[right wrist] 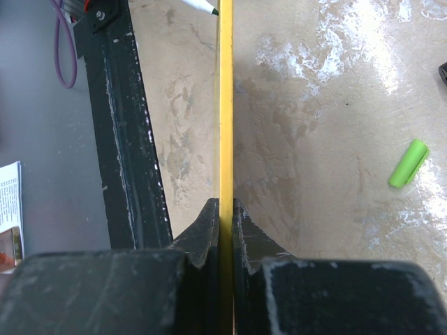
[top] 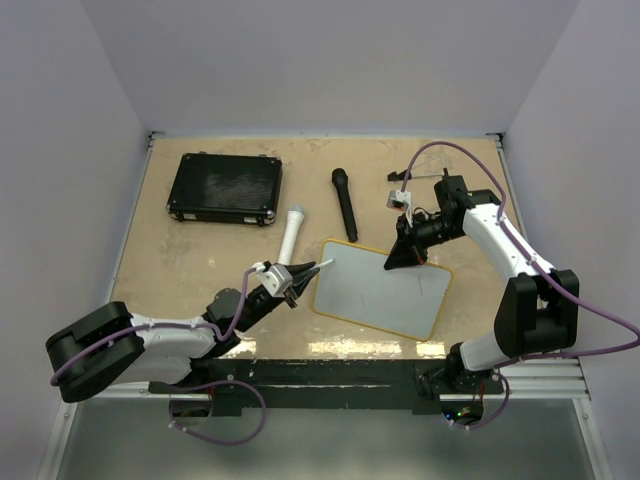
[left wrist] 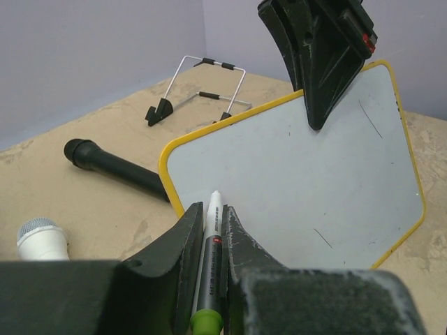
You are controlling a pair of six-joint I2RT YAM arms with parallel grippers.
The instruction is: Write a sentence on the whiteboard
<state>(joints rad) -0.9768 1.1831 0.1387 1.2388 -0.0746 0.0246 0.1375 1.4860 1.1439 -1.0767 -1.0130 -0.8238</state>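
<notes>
Tan, speckled bench [top: 200, 270] carries one ribbed black case [top: 225, 187], two microphones, one black microphone [top: 345, 203] and one white microphone [top: 291, 233], and one flat, round-cornered whiteboard [top: 380, 290] is held up above it near centre. I see my left claw [left wrist: 211, 213] clamped on a marker [left wrist: 210, 244], and my right claw [right wrist: 225, 206] pinching the whiteboard's yellow far rim.

The flat light-brown wooden table [top: 180, 260] holds a black box-shaped case [top: 224, 188] at the upper left of the top view. A long black microphone [top: 345, 205] lies near the top middle. A white microphone with a grey head [top: 291, 235] lies left of the middle. A small bright green plastic cap [right wrist: 407, 163] lies at the right of the right wrist view.
</notes>
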